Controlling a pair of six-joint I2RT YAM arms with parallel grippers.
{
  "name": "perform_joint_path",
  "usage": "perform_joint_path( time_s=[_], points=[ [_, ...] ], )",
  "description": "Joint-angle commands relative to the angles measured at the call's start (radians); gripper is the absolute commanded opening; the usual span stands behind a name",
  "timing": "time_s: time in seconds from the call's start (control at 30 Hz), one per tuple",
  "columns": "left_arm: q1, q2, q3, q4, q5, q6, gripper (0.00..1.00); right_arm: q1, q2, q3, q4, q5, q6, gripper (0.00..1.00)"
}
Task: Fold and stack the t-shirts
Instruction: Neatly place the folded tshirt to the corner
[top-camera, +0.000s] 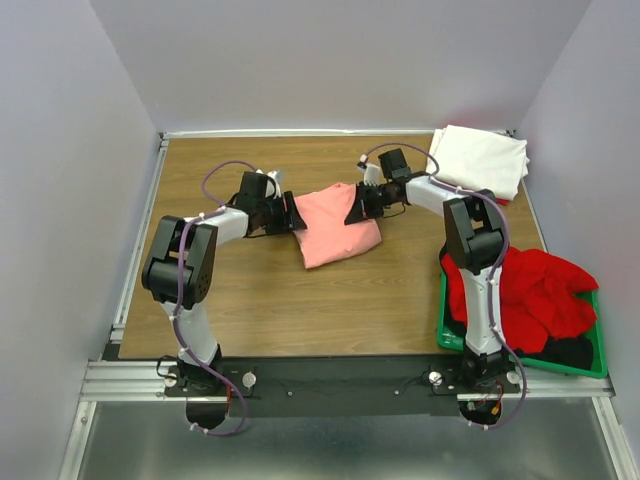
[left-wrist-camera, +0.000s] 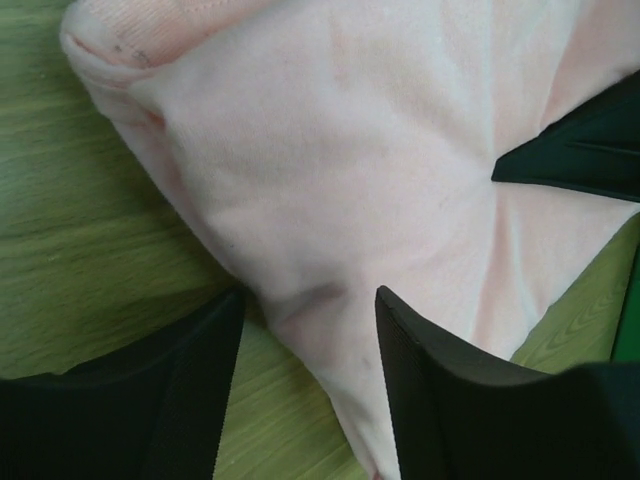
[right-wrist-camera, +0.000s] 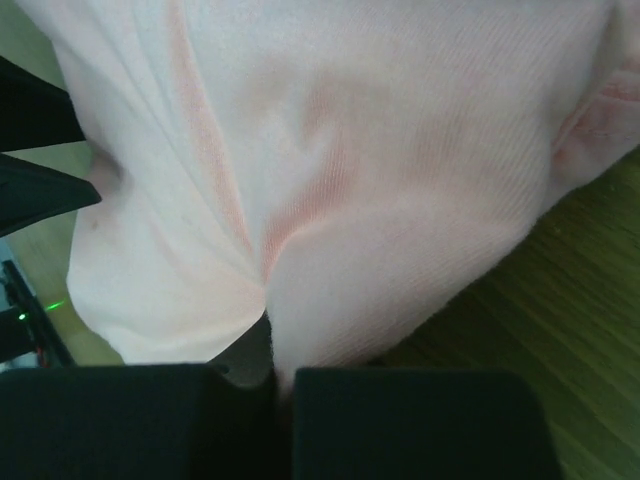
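One salmon-pink t-shirt (top-camera: 335, 235) lies pinched in the right hand (top-camera: 352, 210).

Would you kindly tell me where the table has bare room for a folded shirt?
Bare wood: the near strip between the salmon-pink t-shirt and the arm bases, and the far left corner. Crowded: the middle, where left gripper and right gripper meet that shirt, and the right side, with white t-shirt and green crate.
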Motion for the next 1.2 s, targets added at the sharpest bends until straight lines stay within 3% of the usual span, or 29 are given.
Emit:
perform_joint_path(
  time_s=[0.0, 0.2, 0.47, 0.8, 1.17],
  points=[
    [0.006, -0.05, 0.015, -0.153, -0.095, 0.044, 0.66, 0.006, -0.042, -0.018, -0.126, 0.286, -0.047, 0.01],
    [0.007, -0.134, 0.012, -0.205, -0.123, 0.048, 0.71, -0.014, -0.082, 0.106, -0.289, 0.604, -0.153, 0.0],
    [0.009, -0.174, -0.034, -0.221, -0.129, 0.057, 0.71, -0.072, -0.045, 0.293, -0.396, 0.885, -0.278, 0.0],
    [0.01, -0.222, -0.079, -0.247, -0.146, 0.065, 0.71, -0.16, 0.114, 0.699, -0.462, 0.991, -0.328, 0.0],
    [0.01, -0.28, -0.163, -0.248, -0.163, 0.042, 0.71, -0.198, 0.199, 0.924, -0.459, 1.088, -0.353, 0.0]
  ],
)
